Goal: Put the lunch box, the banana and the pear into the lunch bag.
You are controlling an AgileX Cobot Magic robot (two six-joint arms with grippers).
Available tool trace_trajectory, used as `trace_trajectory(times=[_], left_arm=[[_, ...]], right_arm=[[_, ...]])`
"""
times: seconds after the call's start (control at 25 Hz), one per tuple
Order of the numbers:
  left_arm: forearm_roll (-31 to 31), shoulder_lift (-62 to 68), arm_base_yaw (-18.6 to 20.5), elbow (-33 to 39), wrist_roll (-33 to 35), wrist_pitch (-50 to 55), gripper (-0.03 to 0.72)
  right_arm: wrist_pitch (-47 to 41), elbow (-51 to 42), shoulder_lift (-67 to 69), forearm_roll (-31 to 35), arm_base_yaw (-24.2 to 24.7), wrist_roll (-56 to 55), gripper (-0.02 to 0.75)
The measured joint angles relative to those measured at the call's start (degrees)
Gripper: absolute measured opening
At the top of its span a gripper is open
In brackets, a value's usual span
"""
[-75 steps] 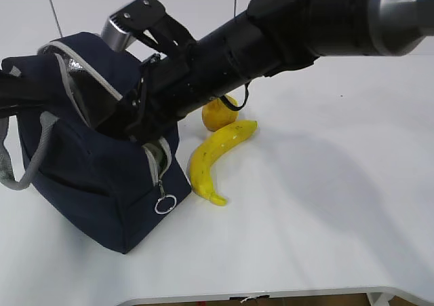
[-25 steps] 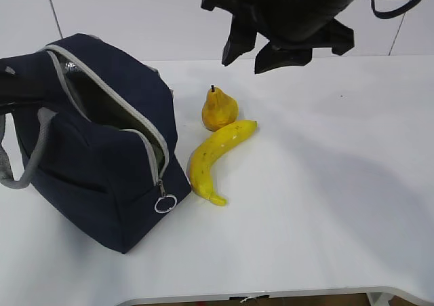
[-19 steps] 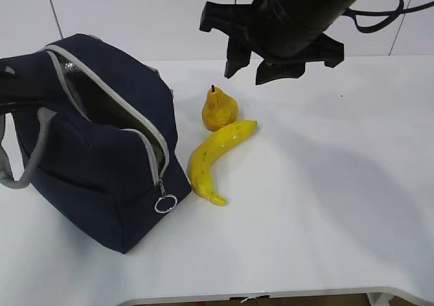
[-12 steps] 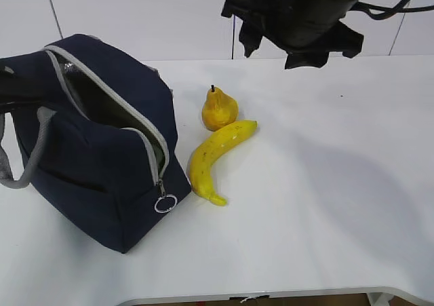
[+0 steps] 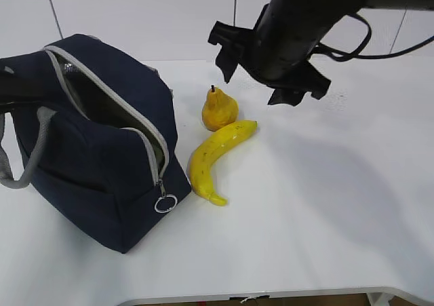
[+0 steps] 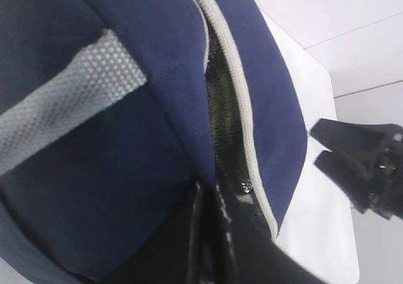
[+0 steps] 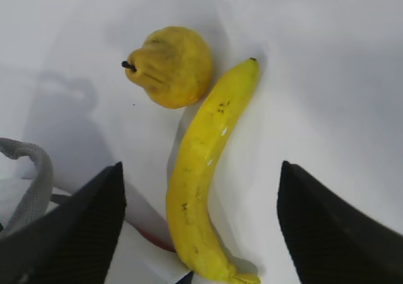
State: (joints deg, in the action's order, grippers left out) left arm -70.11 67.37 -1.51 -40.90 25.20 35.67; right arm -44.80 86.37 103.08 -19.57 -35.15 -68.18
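Leftmost, lunch bag [image 5: 102, 150] stood unzipped on table [image 5: 325, 204]; left gripper [image 6: 211, 233] pinched shut on its rim, seen in left wrist cam. Pear [image 5: 219, 109] touching banana [image 5: 218, 157] beside bag. Right gripper [image 5: 268, 72] spread wide above fruit; right wrist cam showed both between fingers [image 7: 69, 227].

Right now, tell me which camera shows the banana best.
The right wrist view: the whole banana lies between the open fingers, seen from above, beside the pear. The exterior view shows it smaller and slanted. The left wrist view shows the lunch bag and the right gripper, not the banana.
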Motion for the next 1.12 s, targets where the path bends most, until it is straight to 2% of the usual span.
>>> trace_trajectory(times=[0.24,1.12], left_arm=[[0.0,0.0,0.0,0.0,0.0,-0.04,-0.015],[0.0,0.0,0.0,0.0,0.0,-0.04,-0.015]], right_arm=[[4.47,0.0,4.71,4.66,0.0,-0.23,0.594],[11.0,0.0,12.01,6.0,0.0,-0.27,0.589]])
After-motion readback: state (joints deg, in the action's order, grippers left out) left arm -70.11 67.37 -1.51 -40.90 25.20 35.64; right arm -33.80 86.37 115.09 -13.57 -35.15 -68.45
